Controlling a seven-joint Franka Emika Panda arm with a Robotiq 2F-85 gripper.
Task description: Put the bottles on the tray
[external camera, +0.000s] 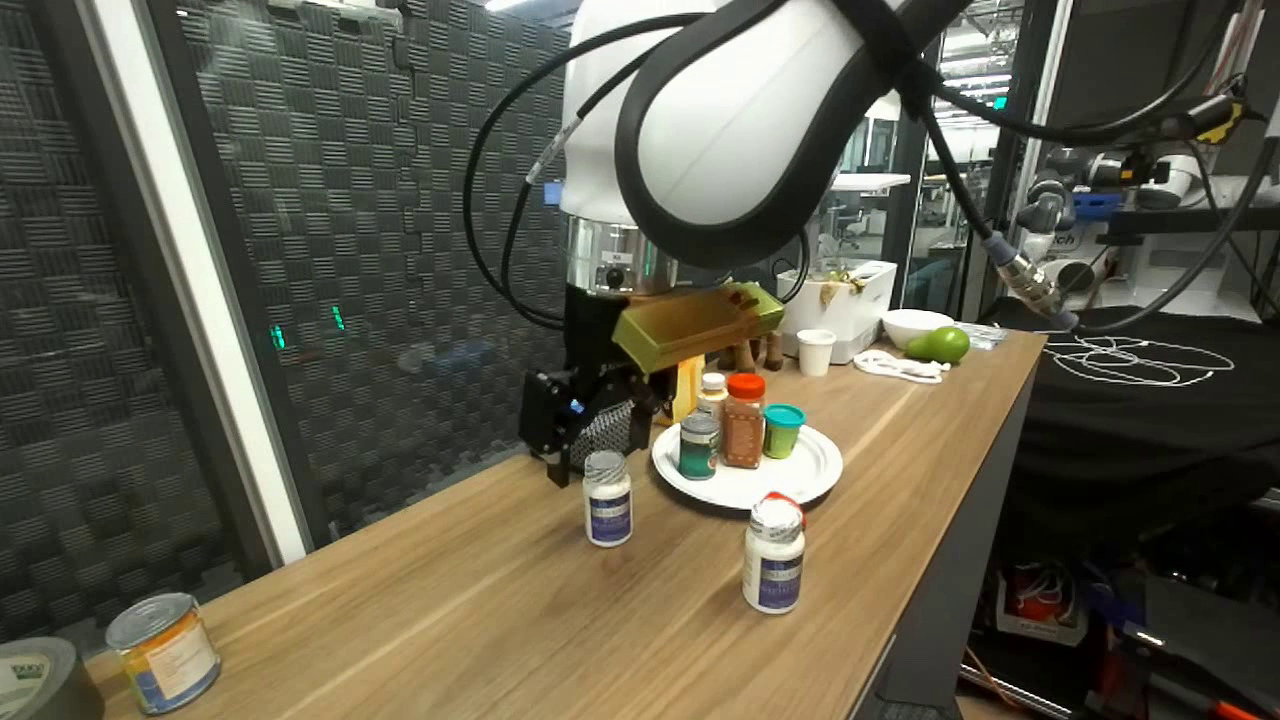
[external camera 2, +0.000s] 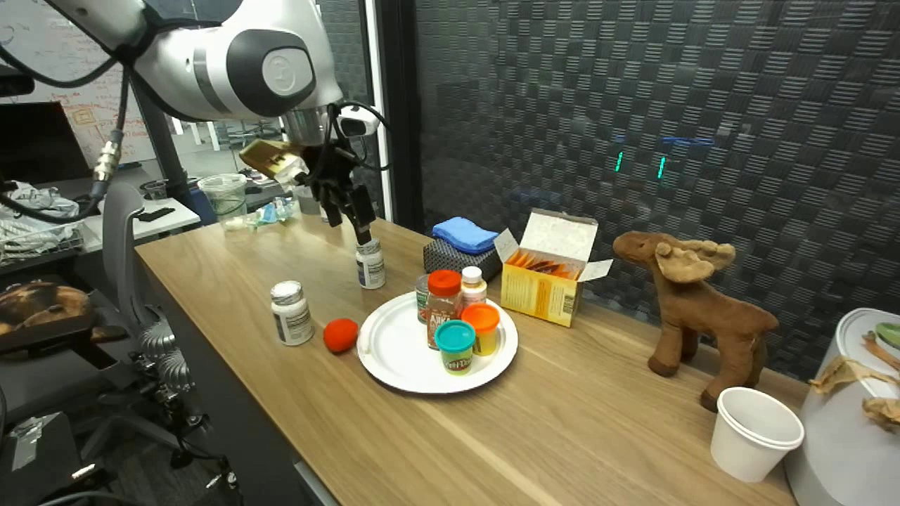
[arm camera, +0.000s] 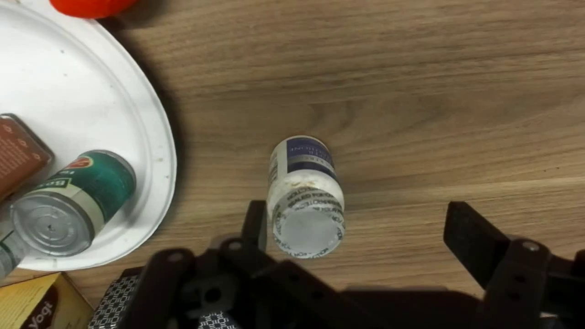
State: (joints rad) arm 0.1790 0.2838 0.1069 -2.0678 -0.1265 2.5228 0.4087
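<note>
A white bottle with a purple label stands upright on the table beside the plate, in both exterior views (external camera: 609, 510) (external camera 2: 370, 268) and in the wrist view (arm camera: 305, 183). A second similar white bottle (external camera: 774, 570) (external camera 2: 292, 320) stands nearer the table's long edge. The round white plate (external camera: 740, 492) (external camera 2: 394, 369) (arm camera: 153, 137) serves as the tray. It holds a red-capped jar (external camera: 743, 430), a green can (external camera: 699, 450), a small white-capped bottle (external camera 2: 473, 287) and lidded tubs. My gripper (arm camera: 358, 226) is open above the first bottle, whose cap lies close to one finger, with nothing gripped.
A red ball (external camera 2: 341, 335) lies beside the plate. A yellow tea box (external camera 2: 540, 292) and a patterned box with a blue cloth (external camera 2: 464, 235) stand behind it. A plush moose (external camera 2: 703, 309), paper cups (external camera 2: 752, 439) and a can (external camera: 165, 655) are farther off.
</note>
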